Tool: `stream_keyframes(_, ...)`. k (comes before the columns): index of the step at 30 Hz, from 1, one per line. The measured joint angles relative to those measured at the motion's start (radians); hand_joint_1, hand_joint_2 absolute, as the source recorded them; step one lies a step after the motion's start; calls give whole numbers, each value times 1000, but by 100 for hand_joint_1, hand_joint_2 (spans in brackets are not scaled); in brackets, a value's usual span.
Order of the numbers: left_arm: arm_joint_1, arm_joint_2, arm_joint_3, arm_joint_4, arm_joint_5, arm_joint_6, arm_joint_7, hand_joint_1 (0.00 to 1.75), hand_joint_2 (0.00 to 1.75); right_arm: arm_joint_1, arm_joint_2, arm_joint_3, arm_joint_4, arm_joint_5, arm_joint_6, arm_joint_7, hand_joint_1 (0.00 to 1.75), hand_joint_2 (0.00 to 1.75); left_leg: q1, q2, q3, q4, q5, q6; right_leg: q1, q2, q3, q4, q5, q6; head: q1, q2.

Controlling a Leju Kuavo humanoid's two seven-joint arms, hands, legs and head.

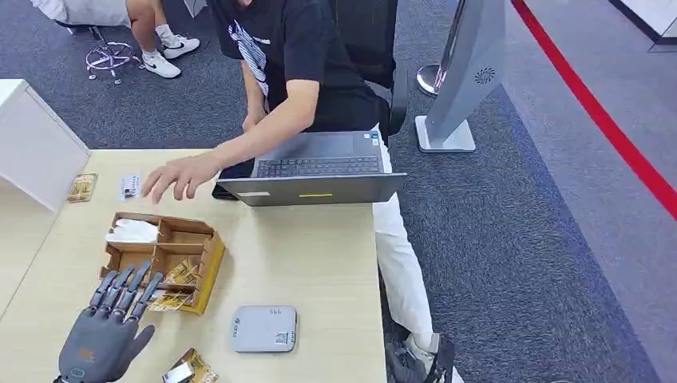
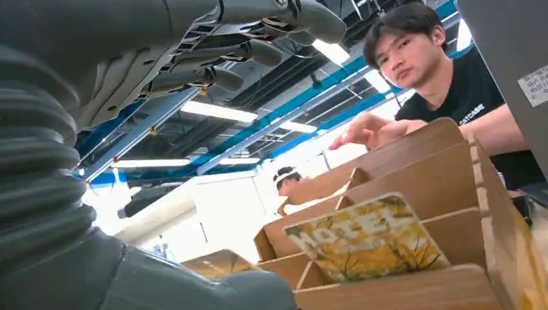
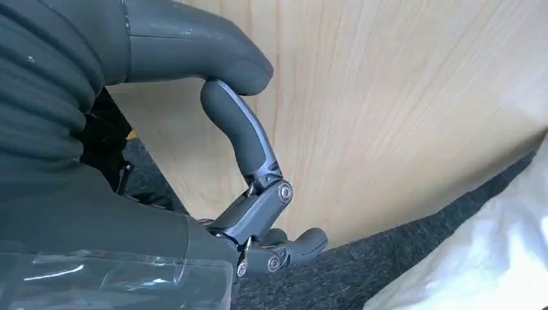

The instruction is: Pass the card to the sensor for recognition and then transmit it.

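- The left hand (image 1: 104, 331) is over the table's near-left part, fingers straight and spread, holding nothing; its fingertips (image 1: 132, 279) reach the near side of the box (image 1: 209, 263).
- The right hand (image 3: 252, 174) has its fingers curled in beside the thumb with nothing in them, hanging by a pale wooden surface above grey carpet.
- The box is a brown cardboard tray with compartments; a yellow card (image 2: 365, 239) printed "MOTEL" stands in a near compartment, and white paper (image 1: 133, 231) lies in the far-left one.
- More cards (image 1: 192, 369) lie at the near edge, just right of the left hand.
- The sensor (image 1: 264, 329), a flat grey pad, is near the near edge, right of the box.
- A person's hand (image 1: 177, 175) reaches over the far-left part, near a white card (image 1: 129, 187) and a yellow card (image 1: 82, 187).
- A laptop (image 1: 315, 174) sits open at the far-right edge.
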Motion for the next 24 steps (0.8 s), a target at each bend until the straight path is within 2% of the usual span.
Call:
stream_keyframes(8, -1, -19, 34, 40, -3, 2, -15, 0, 175, 0, 0, 5, 0, 7, -18, 0, 0, 175, 0, 0, 0, 0, 0, 0, 0, 0, 0, 0, 0, 0, 0, 0)
stream_keyframes(17, -6, -35, 36, 53, -2, 4, -28, 0, 175, -1, 0, 12, 0, 14, -18, 0, 0, 175, 0, 0, 0, 0, 0, 0, 0, 0, 0, 0, 0, 0, 0, 0)
stream_keyframes(19, -10, -45, 36, 64, 14, 5, -56, 0, 175, -1, 0, 16, 0, 16, -23, 0, 0, 175, 0, 0, 0, 0, 0, 0, 0, 0, 0, 0, 0, 0, 0, 0)
stream_keyframes(24, -42, -89, 35, 139, 12, 42, -72, 0, 175, -3, 0, 30, 0, 21, -35, 1, 0, 175, 0, 0, 0, 0, 0, 0, 0, 0, 0, 0, 0, 0, 0, 0)
